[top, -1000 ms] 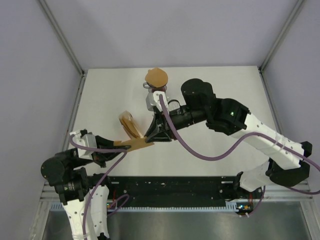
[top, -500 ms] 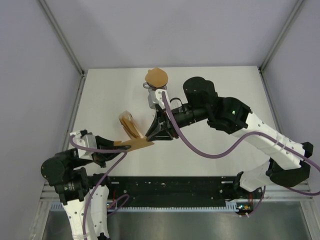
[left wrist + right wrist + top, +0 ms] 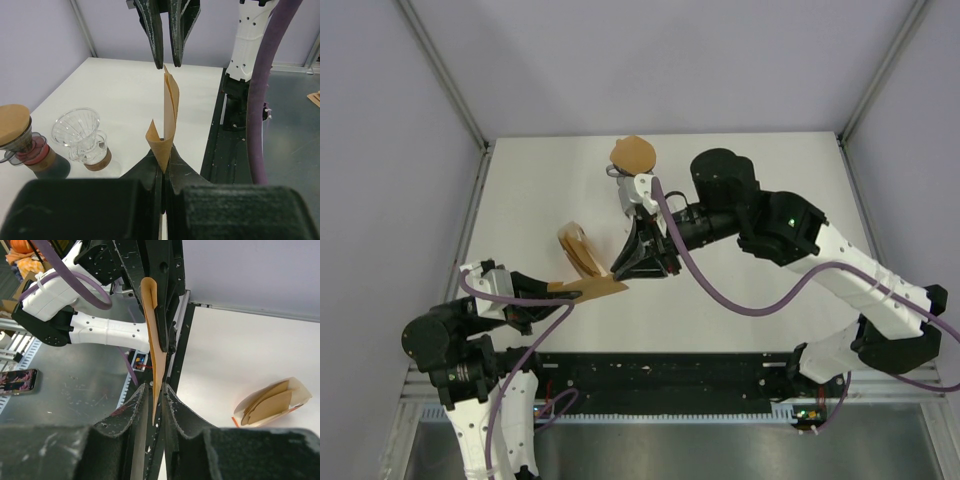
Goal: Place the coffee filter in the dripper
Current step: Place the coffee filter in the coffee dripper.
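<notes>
While the left gripper [image 3: 163,162] stays clamped shut on the coffee filter [image 3: 169,115] at 7 o'clock on the table [image 3: 750,300], the right gripper [image 3: 166,60] has narrowed since a second ago. Its jaws stand barely parted astride the paper's free tip. The dripper [image 3: 82,132] stands toward 12 o'clock.

right gripper [image 3: 167,61]: jaws narrowing around the coffee filter [image 3: 170,107] tip
right arm [image 3: 790,232]: wrist and elbow drifting toward the far edge — gripper re-angling over the tip

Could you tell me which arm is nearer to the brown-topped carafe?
Right. The right arm runs just beside the carafe; the left arm sits at the near edge.
</notes>
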Controlling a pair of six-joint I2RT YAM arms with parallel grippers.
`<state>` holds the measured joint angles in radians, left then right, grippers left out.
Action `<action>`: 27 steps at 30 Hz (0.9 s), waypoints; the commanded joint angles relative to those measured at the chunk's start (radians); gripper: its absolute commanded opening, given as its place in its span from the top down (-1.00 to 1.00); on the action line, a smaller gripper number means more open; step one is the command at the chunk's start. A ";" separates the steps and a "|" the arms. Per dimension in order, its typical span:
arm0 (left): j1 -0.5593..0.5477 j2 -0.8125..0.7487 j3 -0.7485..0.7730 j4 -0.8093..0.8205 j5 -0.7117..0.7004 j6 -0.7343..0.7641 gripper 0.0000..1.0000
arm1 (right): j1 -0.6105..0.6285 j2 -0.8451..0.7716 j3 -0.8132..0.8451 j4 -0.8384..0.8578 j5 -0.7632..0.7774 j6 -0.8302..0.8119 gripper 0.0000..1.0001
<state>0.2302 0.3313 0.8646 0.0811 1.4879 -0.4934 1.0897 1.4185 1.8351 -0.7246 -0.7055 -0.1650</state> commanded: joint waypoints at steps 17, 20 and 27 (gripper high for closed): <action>-0.002 0.005 0.033 0.008 0.066 0.010 1.00 | -0.010 0.023 0.021 0.042 -0.022 -0.028 0.85; -0.003 0.005 0.031 0.008 0.071 0.010 1.00 | -0.008 0.023 0.018 0.040 -0.028 -0.030 0.84; 0.000 0.008 0.031 0.016 0.049 0.010 1.00 | -0.007 0.031 0.001 0.037 -0.051 -0.053 0.62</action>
<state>0.2302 0.3313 0.8646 0.0811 1.4879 -0.4938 1.0897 1.4471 1.8336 -0.7219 -0.7258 -0.1917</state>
